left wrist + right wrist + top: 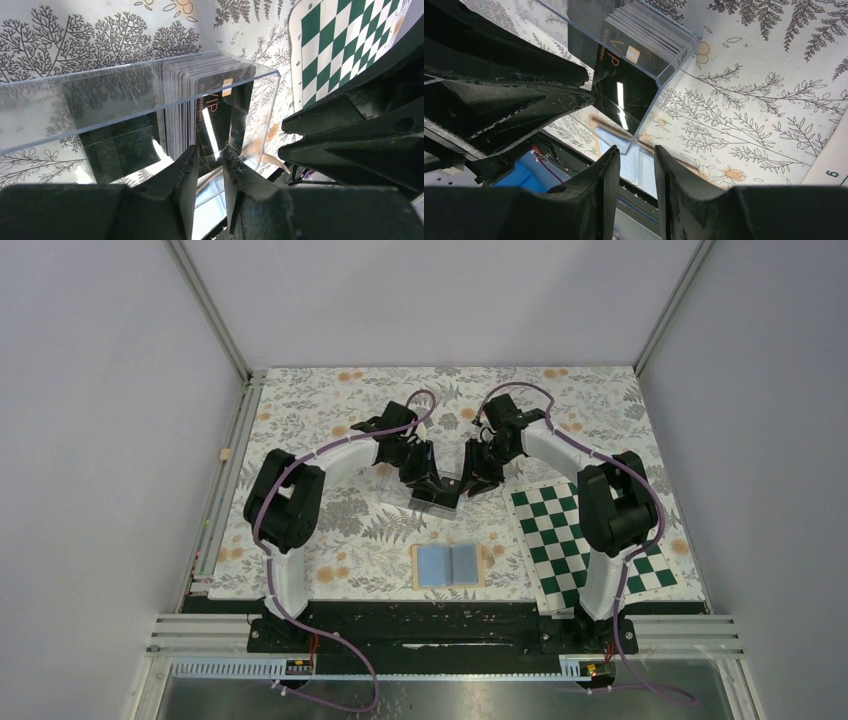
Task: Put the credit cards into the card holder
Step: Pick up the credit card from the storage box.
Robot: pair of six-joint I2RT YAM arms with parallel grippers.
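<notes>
A stack of credit cards (pixel 190 85) stands on edge in a clear plastic case (pixel 100 95); the front one is black with pale "VIP" lettering (pixel 215 115). My left gripper (pixel 210 152) is narrowly open, its tips at the case's near end on either side of the front card's lower edge. My right gripper (pixel 634 152) is narrowly open with the case's corner (pixel 626 149) between its tips, below the black card (pixel 624 90). From above, both grippers (pixel 432 488) (pixel 472 483) meet over the case (pixel 437 502). The card holder (pixel 447 566) lies open, light blue side up, near the front edge.
A green-white checkerboard (pixel 580 540) lies at the right, also in the left wrist view (pixel 350 35). The right arm's fingers (pixel 350 130) fill the right of the left wrist view. Floral cloth (pixel 320 420) covers the table. Grey walls surround it.
</notes>
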